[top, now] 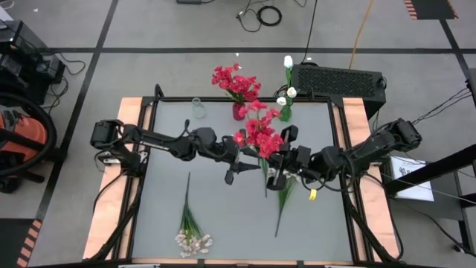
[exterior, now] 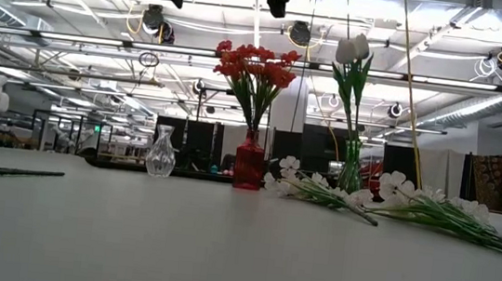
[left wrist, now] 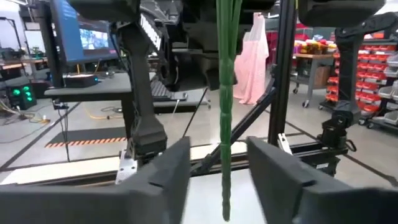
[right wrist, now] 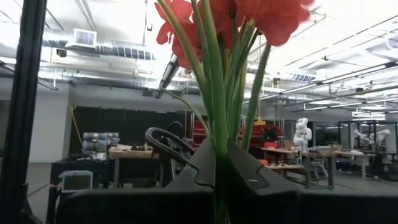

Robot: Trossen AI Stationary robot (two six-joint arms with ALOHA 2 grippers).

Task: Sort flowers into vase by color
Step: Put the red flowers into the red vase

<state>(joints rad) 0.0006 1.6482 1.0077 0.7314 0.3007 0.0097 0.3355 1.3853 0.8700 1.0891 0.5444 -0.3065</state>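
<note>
We are holding the red flower stem (left wrist: 225, 124) upright, clamped in our right gripper (top: 277, 177); its lower end is hanging between our left gripper's (top: 232, 176) fingers, which are standing apart.

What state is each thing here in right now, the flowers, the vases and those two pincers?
Red flower stem: held upright above the table.
Right pincer: shut on the red flower stem.
Left pincer: fingers on either side of the stem's lower end, not clamped.
Red vase: upright, holding red flowers.
Green vase: upright, holding white tulips.
Clear vase: upright, empty.
Pale blossom stems: lying flat on the table.
</note>
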